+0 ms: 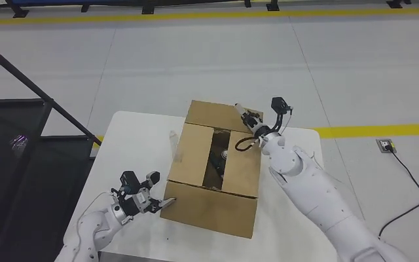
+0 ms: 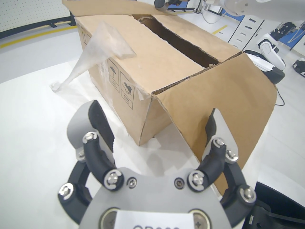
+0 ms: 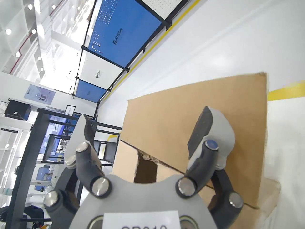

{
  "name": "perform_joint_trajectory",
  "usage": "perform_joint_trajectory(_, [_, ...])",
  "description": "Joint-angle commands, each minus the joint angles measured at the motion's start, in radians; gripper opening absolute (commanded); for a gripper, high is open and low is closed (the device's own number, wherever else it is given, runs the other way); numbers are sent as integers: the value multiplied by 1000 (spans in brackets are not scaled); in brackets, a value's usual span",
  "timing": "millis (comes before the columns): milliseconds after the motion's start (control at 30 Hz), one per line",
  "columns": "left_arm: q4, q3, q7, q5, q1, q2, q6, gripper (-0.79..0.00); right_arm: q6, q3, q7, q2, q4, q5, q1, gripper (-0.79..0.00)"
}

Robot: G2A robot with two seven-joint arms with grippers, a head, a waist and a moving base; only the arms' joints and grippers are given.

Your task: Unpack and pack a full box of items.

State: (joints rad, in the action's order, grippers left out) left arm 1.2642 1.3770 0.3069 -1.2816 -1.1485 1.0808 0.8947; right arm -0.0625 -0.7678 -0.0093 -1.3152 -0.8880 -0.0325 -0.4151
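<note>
Spread wide: left gripper (image 2: 155,110), right gripper (image 3: 145,115), flanking the box (image 1: 196,157).
Yanking the upper-centre flap (image 1: 209,112), I might tear it.

I see a brown box (image 1: 196,154) with black symbols, my white table (image 1: 134,147), cloudy clear tape (image 2: 95,48), yellow floor line (image 1: 366,131)

right gripper (image 3: 144,117) wide open; box flap (image 3: 181,106) just ahead of fingertips, dark gap (image 3: 145,170) by the palm.

Pale floor (image 1: 196,59), yellow line (image 1: 196,15)
</note>
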Motion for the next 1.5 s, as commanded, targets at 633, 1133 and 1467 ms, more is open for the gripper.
perform_joint_trajectory(633, [-33,77,-34,12,72,5,-449,0,-346,-213,-13,51,-298,138,-277,0])
perform_joint_trajectory(1133, [-534,-309,78,-207,476,127,-618,0,-326,-512,45,142,-991,369,-864,0])
perform_joint_trajectory(1467, [-739,-380,196,-137,599,201,-681,0,-326,-579,56,148,-1073,368,-983,0])
